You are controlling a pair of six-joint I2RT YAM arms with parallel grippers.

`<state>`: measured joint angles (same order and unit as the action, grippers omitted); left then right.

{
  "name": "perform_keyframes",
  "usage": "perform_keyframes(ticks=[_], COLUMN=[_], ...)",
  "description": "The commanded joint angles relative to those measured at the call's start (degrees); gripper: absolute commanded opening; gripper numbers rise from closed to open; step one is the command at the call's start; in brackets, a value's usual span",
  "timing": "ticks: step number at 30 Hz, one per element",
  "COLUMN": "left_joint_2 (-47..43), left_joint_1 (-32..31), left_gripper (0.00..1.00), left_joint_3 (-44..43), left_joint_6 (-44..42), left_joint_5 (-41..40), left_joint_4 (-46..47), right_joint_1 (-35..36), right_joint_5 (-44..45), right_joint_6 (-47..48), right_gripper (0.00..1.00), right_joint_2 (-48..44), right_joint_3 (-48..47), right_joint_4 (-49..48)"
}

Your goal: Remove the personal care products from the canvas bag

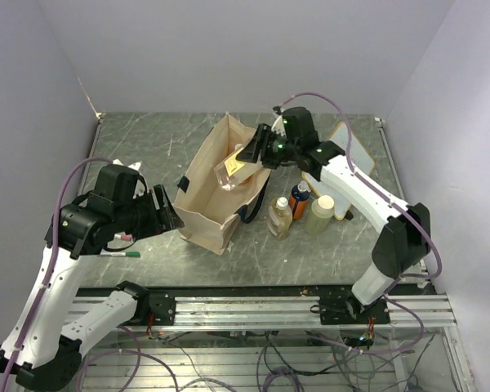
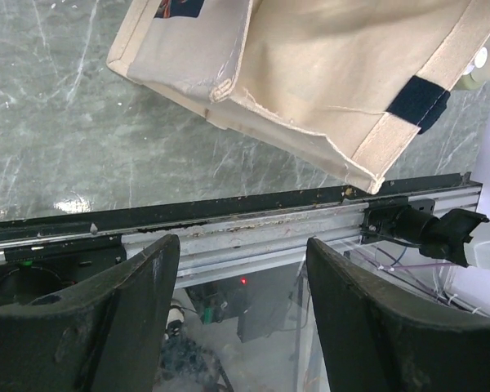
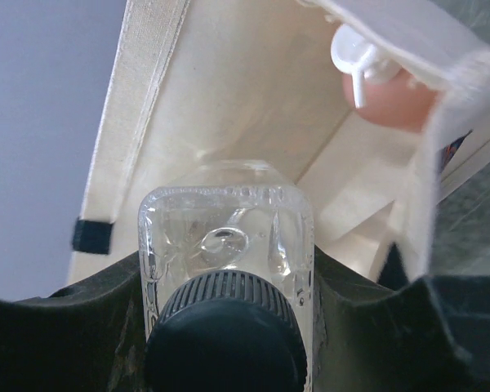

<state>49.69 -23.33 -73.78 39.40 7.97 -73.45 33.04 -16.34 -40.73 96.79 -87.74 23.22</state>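
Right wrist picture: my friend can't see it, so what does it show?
A clear squarish bottle with a dark cap is gripped between the robot's two dark fingers, right up close. Behind it is the open beige canvas bag, with a pink bottle with a white cap inside at the upper right.

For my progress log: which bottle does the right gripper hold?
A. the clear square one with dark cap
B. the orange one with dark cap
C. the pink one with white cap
A: the right gripper is shut on the clear square bottle with dark cap, over the canvas bag.
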Motion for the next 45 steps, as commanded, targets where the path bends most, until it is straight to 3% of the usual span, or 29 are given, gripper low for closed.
perform_keyframes(ticks=[1,12,18,28,31,38,45], left_joint_2=[1.8,2.6,2.5,4.5,4.7,5.8,5.1], left_joint_1=[0.1,0.1,0.1,0.1,0.1,0.1,0.1], left_gripper=[0.73,0.73,0.73,0.74,0.74,0.73,0.73], left_joint_3=[-0.4,0.2,1.6,0.3,1.5,1.9,3.8], left_joint_6=[-0.8,-1.9,-3.4,-5.1,-4.3,-3.6,-1.7], left_joint_5=[4.3,5.9,5.3,5.0,7.0,7.6,8.6], left_joint_4=[2.3,3.3,3.0,4.4,6.7,8.1,9.4], right_joint_1=[-3.4,-7.0,-7.4,-8.3,-8.3,-8.3,-8.3], right_joint_5=[-12.2,-15.5,-15.2,-15.8,-18.6,-17.0,-17.5], right_joint_6=[-12.3,-12.6,-3.5,8.3,15.6,39.3,40.0], right_gripper=[0.00,0.00,0.00,0.00,0.00,0.00,0.00], right_joint_2=[-6.6,-15.6,-17.5,-27.0,-31.7,-40.7,-45.6], right_joint_3=[4.3,9.5,6.9,17.5,22.2,25.8,25.0], right_joint_4=[-14.8,-16.3,-9.3,-11.0,-13.4,-3.5,-4.5])
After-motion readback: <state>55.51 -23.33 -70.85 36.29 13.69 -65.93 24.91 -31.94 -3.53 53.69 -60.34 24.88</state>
